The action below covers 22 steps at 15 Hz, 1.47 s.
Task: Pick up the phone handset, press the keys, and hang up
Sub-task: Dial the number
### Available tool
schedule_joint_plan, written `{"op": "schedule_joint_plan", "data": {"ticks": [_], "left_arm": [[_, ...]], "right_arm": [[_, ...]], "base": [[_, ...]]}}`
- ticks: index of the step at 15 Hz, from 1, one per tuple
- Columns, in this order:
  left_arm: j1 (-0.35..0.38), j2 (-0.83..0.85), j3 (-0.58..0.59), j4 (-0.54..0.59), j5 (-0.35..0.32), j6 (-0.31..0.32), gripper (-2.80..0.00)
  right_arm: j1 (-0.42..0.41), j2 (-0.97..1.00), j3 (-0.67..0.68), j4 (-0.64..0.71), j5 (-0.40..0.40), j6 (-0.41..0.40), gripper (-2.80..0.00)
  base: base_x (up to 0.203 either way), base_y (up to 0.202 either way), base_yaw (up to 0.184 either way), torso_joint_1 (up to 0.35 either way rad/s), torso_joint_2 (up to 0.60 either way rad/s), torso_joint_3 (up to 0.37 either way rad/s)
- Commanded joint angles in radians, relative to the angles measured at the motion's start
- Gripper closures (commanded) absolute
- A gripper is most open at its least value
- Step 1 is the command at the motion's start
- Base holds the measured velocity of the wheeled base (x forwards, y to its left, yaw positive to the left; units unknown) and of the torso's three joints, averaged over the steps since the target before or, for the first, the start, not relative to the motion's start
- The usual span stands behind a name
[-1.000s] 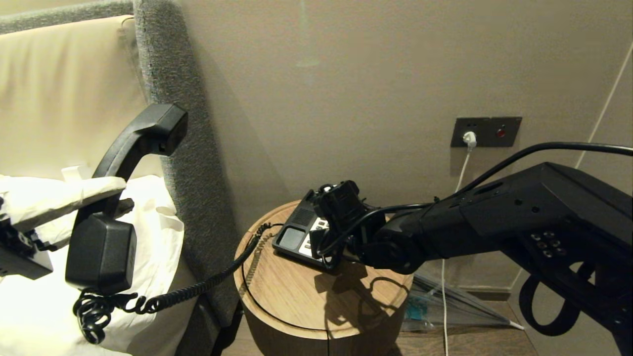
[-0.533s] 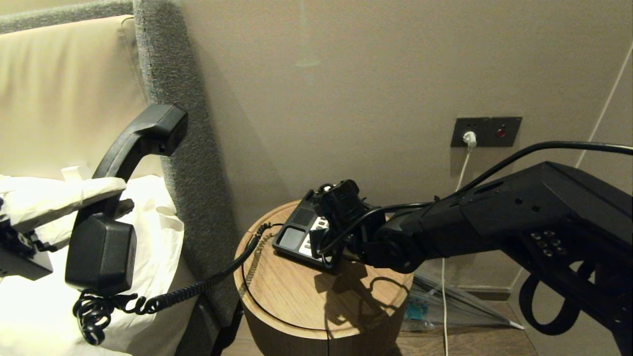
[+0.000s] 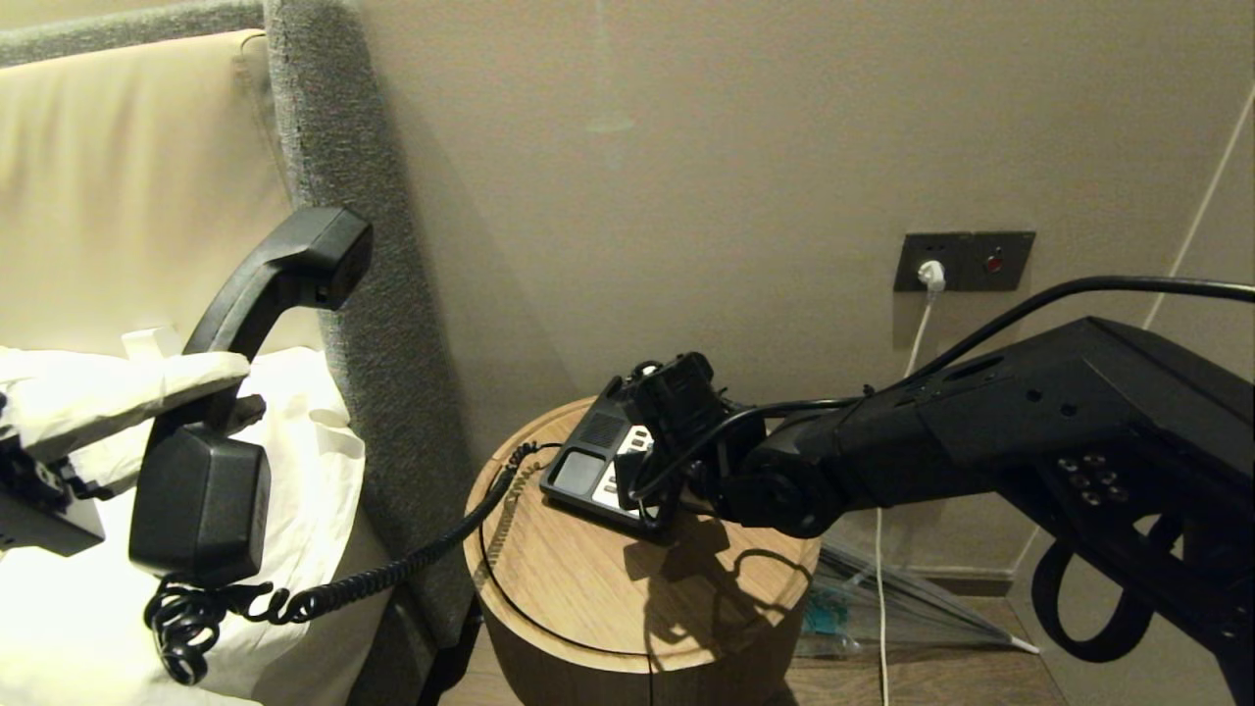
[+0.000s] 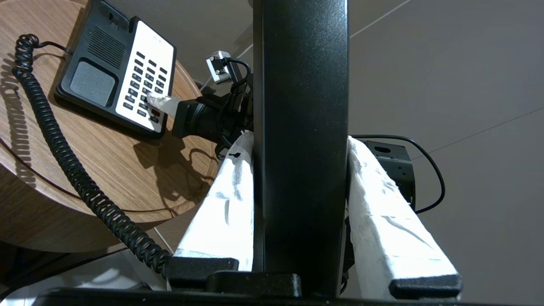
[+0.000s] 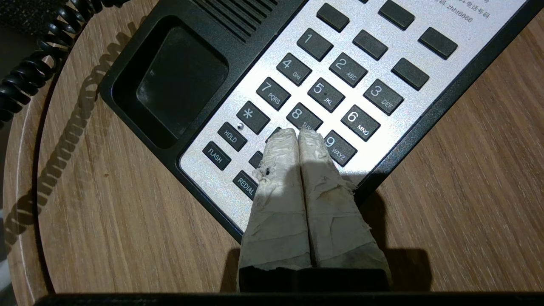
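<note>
A: Big picture first: the round wooden side table (image 3: pixel 588 588) carries the black phone base (image 3: pixel 588 466), set close to the wall, so the right arm reaches in low from the right.

B: And the left gripper (image 3: pixel 211 387)?

A: Off to the left over the white bedding (image 3: pixel 59 608), its wrapped fingers clamped around the phone handset (image 3: pixel 235 392). It holds the handset upright and well clear of the base. I judge that keeps the cradle and keypad free for dialing.

B: The handset itself?

A: Black, curved, blocky at both ends, with the coiled cord (image 3: pixel 392 574) sagging from the lower end back to the table.

B: Now the dialing hand.

A: The right gripper (image 5: pixel 297 135) has both taped fingers pressed together into one narrow point, holding nothing. The tips sit on the keys (image 5: pixel 323 93), at the row below the 8, beside the 9. Closed like that, they act as a single poking finger.

B: The keys?

A: Dark grey rectangles on a pale faceplate, white numerals.
</note>
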Motion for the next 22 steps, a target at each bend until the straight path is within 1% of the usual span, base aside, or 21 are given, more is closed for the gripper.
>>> {"op": "schedule_joint_plan", "data": {"ticks": [1, 22], "left_arm": [[0.001, 0.0, 0.0, -0.003, -0.005, -0.006, 0.0], [0.001, 0.0, 0.008, -0.004, -0.005, -0.006, 0.0]], "right_arm": [[0.001, -0.002, -0.002, -0.003, -0.001, 0.002, 0.0], [0.004, 0.019, 0.001, -0.003, 0.0, 0.002, 0.0]], "base": [[0.0, 0.0, 0.0, 0.0, 0.0, 0.0], [0.0, 0.0, 0.0, 0.0, 0.0, 0.0]]}}
